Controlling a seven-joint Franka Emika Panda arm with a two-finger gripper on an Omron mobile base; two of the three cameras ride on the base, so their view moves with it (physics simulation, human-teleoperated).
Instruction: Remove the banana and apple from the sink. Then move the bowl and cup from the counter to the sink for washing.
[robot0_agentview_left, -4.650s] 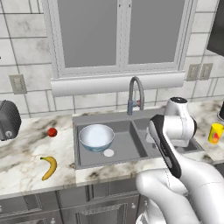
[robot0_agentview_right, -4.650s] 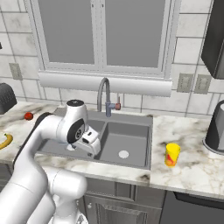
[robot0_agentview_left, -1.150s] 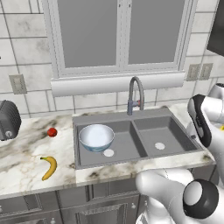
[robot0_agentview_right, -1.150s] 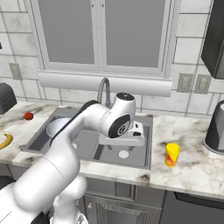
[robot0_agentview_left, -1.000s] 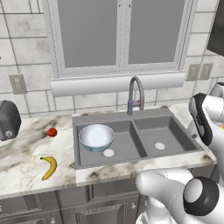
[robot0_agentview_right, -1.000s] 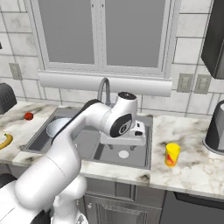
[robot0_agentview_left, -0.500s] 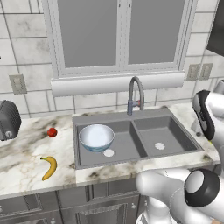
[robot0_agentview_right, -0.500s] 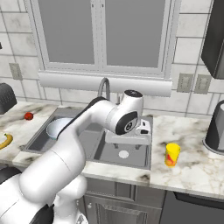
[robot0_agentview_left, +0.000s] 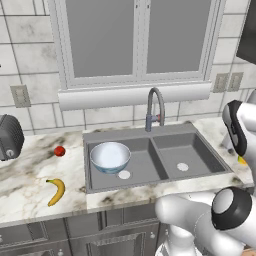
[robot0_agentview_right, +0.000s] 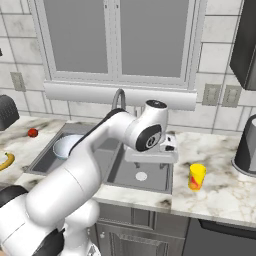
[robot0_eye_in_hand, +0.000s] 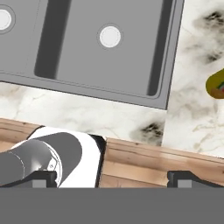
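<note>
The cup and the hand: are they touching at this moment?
Apart. In the hand view the cup sits on the counter at the far right edge, well away from the open hand, whose fingertips close on nothing.

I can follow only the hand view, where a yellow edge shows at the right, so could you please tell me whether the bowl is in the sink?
Observer: Yes, the bowl sits in the left basin of the sink.
Operator: Thank you. Is any fruit left in the sink?
Observer: No. The banana and the apple both lie on the counter, left of the sink.
Operator: And that yellow edge?
Observer: It is the cup, standing upright on the counter to the right of the sink.
</note>
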